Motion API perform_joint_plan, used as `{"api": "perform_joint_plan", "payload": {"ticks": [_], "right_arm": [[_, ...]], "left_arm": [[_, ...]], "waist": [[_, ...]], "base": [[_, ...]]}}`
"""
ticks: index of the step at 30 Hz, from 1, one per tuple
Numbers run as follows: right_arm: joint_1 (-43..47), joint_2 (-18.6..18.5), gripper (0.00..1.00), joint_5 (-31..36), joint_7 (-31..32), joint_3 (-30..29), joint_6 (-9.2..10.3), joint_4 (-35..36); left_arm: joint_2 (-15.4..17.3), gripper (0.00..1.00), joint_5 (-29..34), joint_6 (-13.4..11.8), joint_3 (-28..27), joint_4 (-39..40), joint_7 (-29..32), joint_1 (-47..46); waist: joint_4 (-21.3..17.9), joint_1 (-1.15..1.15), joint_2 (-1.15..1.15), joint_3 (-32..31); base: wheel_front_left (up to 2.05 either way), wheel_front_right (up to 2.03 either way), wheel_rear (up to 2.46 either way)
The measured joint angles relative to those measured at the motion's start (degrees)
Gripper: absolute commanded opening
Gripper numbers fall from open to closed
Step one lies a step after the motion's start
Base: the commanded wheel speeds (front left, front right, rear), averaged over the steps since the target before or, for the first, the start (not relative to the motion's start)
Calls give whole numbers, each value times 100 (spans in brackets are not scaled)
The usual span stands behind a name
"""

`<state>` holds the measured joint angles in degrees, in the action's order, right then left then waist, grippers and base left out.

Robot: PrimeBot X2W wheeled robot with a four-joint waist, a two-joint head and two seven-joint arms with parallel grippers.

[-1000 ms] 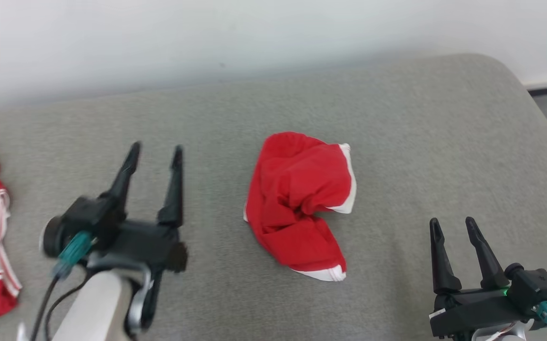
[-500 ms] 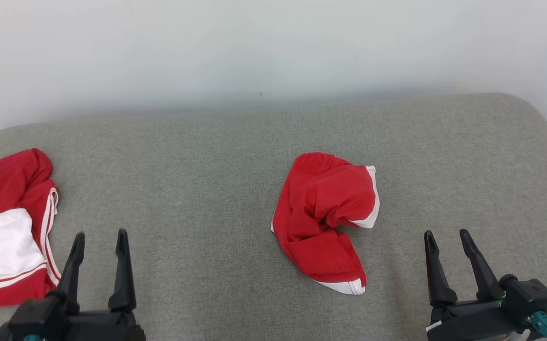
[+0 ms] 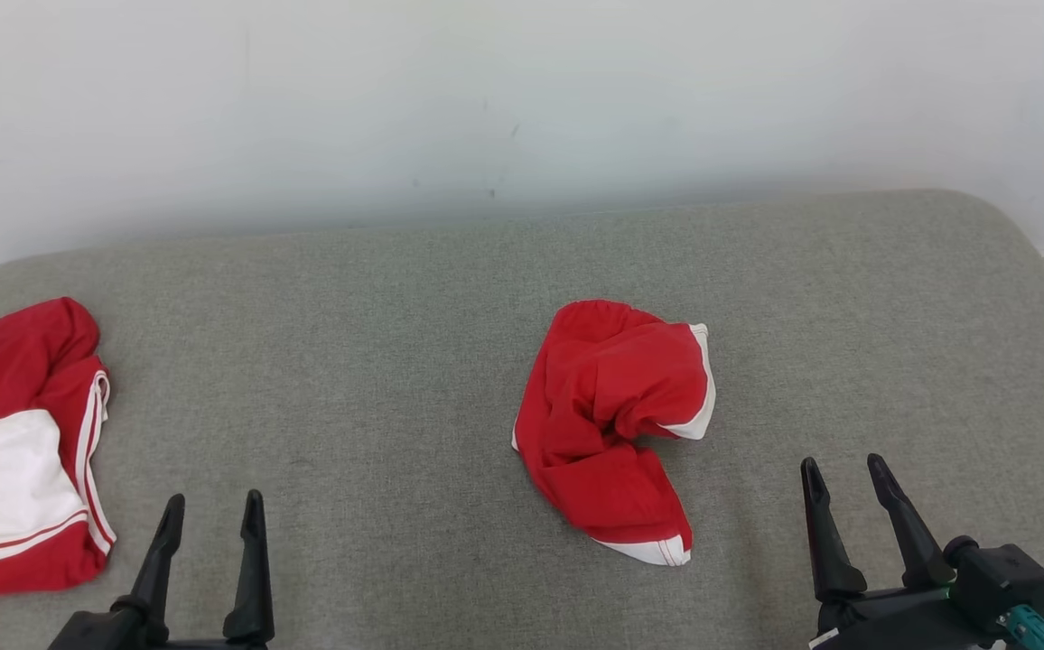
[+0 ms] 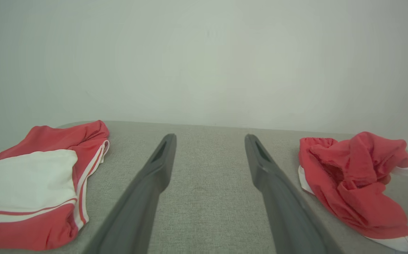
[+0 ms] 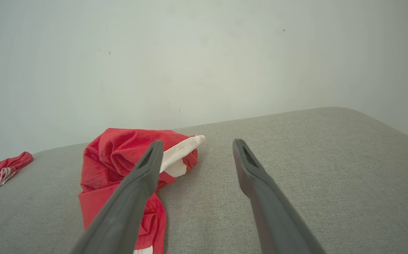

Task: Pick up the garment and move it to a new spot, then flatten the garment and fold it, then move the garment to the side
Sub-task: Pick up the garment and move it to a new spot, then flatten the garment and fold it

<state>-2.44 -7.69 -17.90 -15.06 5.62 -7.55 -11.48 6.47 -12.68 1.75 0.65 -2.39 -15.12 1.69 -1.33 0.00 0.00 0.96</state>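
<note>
The garment (image 3: 612,424) lies crumpled near the middle of the cushion (image 3: 377,361). The left gripper (image 3: 215,498) and right gripper (image 3: 842,462) hover at its near edge, fingers spread, empty. A second red garment (image 3: 25,379) hugs the left edge.

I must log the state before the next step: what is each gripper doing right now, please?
Left gripper: open, holding nothing.
Right gripper: open, holding nothing.

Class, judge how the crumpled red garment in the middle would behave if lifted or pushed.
Probably floppy: the crumpled red garment lies in soft folds, so it would drape. Likely light, as the cloth looks thin. Pushed, it would likely bunch on the woven cushion.
</note>
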Motion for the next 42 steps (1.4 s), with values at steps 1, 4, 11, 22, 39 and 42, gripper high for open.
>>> {"api": "perform_joint_plan", "payload": {"ticks": [1, 4, 11, 22, 39, 42], "right_arm": [[0, -4, 100, -16, 1, 10, 0, -2], [1, -29, 100, -25, 11, 38, 0, -16], [7, -34, 100, -60, 15, 78, 0, -63], [9, -34, 100, -75, 15, 98, 0, -104], [7, -37, 100, -88, 9, 92, 0, -141], [-18, -88, 100, -109, 23, 260, 0, -199]], "left_arm": [[-10, 100, 40, 43, -5, -33, 0, -1], [-49, 100, 89, 112, -69, -79, 0, -10], [-154, 100, 222, 232, -210, -163, 0, -80], [-225, 100, 358, 337, -337, -200, 0, -104], [-299, 100, 431, 415, -375, -246, 0, -153], [-311, 100, 455, 427, -370, -254, 0, -163]], "waist": [[-5, 0, 0, 0], [-18, 0, 0, 2], [-29, 0, 0, 12], [-30, 0, 0, 5], [49, 0, 0, 80], [77, 0, 0, 115]], "base": [[0, 0, 0], [0, 0, 0], [0, 0, 0], [0, 0, 0], [0, 0, 0], [0, 0, 0]]}}
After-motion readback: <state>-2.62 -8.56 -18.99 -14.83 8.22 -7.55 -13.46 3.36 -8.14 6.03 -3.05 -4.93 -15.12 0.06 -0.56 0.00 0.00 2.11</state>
